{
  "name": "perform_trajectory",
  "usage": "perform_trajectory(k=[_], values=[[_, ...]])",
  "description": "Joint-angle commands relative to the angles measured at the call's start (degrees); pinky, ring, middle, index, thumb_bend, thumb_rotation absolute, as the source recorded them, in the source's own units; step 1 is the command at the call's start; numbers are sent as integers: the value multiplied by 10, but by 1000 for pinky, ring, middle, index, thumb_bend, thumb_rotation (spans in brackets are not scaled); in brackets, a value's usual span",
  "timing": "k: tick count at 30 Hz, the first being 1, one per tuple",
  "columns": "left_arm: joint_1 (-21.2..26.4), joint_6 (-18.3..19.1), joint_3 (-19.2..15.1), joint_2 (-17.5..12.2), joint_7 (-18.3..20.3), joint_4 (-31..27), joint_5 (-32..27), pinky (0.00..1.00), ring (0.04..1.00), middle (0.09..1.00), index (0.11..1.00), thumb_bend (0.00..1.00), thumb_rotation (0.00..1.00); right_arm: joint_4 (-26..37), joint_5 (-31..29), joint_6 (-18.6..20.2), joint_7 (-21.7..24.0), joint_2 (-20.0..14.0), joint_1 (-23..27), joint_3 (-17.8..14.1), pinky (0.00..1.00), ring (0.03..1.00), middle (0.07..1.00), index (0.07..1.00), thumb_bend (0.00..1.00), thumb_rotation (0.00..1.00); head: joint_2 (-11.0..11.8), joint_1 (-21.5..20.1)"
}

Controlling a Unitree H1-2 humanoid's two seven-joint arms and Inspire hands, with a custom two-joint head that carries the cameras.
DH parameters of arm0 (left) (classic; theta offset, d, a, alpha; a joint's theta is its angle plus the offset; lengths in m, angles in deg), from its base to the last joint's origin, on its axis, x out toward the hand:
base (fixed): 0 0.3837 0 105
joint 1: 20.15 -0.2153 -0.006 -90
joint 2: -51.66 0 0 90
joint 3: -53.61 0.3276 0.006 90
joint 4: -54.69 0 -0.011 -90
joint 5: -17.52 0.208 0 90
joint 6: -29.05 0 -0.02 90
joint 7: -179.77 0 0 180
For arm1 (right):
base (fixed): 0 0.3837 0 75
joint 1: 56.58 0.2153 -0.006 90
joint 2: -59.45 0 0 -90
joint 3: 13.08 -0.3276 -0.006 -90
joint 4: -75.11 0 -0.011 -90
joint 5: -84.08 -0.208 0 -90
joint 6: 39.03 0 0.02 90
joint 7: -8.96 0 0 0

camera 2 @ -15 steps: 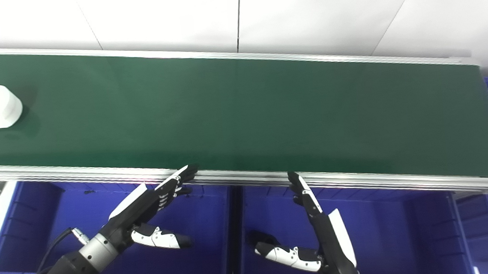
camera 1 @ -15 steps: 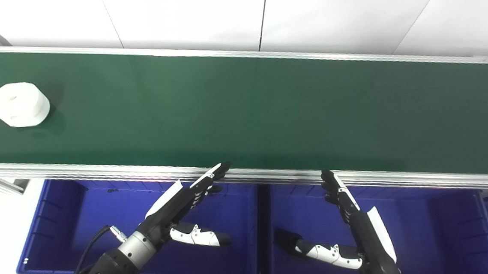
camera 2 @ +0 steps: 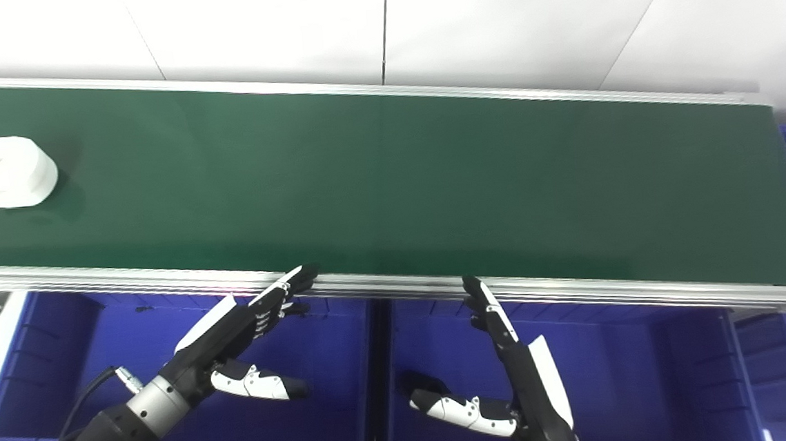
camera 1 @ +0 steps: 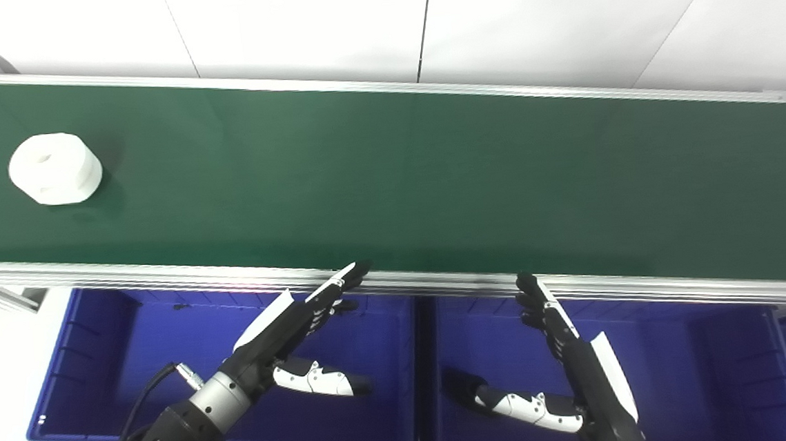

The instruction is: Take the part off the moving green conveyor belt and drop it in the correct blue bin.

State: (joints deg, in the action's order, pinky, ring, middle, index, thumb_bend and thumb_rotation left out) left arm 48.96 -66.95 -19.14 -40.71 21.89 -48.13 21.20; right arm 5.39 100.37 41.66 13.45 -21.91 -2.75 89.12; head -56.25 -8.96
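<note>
— Running across the whole view was the long dark-green conveyor belt (camera 1: pixel 431 169); what sat below it?
— Two deep blue plastic bins (camera 1: pixel 167 361), side by side.
— And the hands?
— Left hand (camera 1: pixel 289 324) and right hand (camera 1: pixel 568 346) hung over the bins, fingers spread wide, holding nothing.
— The part?
— That white round plastic part (camera 1: pixel 55 168) lay on the belt's far left, well apart from both.

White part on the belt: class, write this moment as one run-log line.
white part: far left on green belt, untouched | left robot hand: open | right robot hand: open | both over blue bins
</note>
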Motion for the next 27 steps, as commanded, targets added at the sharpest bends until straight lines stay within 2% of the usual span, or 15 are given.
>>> perform_trajectory(k=[1, 12, 14, 15, 16, 17, 18, 20, 22, 25, 27], values=[[3, -10, -1, -4, 1, -15, -5, 906, 1000, 1000, 1000, 876, 383, 19, -6, -8, -3, 0, -1, -1, 881, 931, 951, 957, 860, 385, 0, 1], [2, -15, -2, -5, 1, -13, -2, 920, 1000, 1000, 1000, 856, 359, 15, -7, -14, -4, 0, -1, 0, 893, 934, 953, 960, 859, 385, 1, 1], [2, -14, -1, -6, 1, -12, 0, 919, 1000, 1000, 1000, 859, 367, 12, -8, -16, -4, 0, 1, 0, 883, 931, 952, 960, 861, 388, 7, 7], [1, -17, 0, -6, 0, -10, 4, 918, 1000, 1000, 1000, 860, 370, 9, -7, -16, -5, -1, 0, -1, 881, 931, 952, 960, 862, 389, 20, 24], [1, -20, 1, -6, 0, -8, 6, 918, 1000, 1000, 1000, 856, 374, 8, -7, -16, -5, -1, 0, -1, 880, 931, 953, 961, 866, 392, 20, 24], [-1, -21, 3, -3, -2, -7, 10, 918, 1000, 1000, 1000, 855, 375, 5, -8, -19, -6, -2, -2, -2, 879, 931, 954, 961, 867, 394, 36, 60], [-3, -22, 5, -1, -4, -6, 12, 916, 1000, 1000, 1000, 859, 374, 2, -8, -22, -6, -3, -3, -3, 869, 928, 955, 960, 867, 391, 40, 69], [-6, -28, 13, 7, -8, 2, 21, 901, 996, 1000, 1000, 869, 377, -12, -16, -41, -8, -13, -7, -8, 855, 922, 956, 960, 858, 378, 82, 150], [-8, -44, 21, 17, -14, 17, 28, 887, 989, 1000, 1000, 873, 372, -36, -30, -72, -10, -23, -7, -14, 851, 921, 957, 962, 849, 367, 110, 194], [-12, -69, 31, 31, -28, 38, 46, 850, 967, 1000, 1000, 874, 367, -69, -48, -104, -11, -34, -5, -21, 860, 938, 971, 972, 850, 374, 143, 231], [-14, -79, 36, 39, -37, 48, 59, 888, 980, 1000, 1000, 876, 357, -85, -56, -117, -11, -38, -4, -24, 912, 963, 984, 981, 851, 377, 165, 250]])
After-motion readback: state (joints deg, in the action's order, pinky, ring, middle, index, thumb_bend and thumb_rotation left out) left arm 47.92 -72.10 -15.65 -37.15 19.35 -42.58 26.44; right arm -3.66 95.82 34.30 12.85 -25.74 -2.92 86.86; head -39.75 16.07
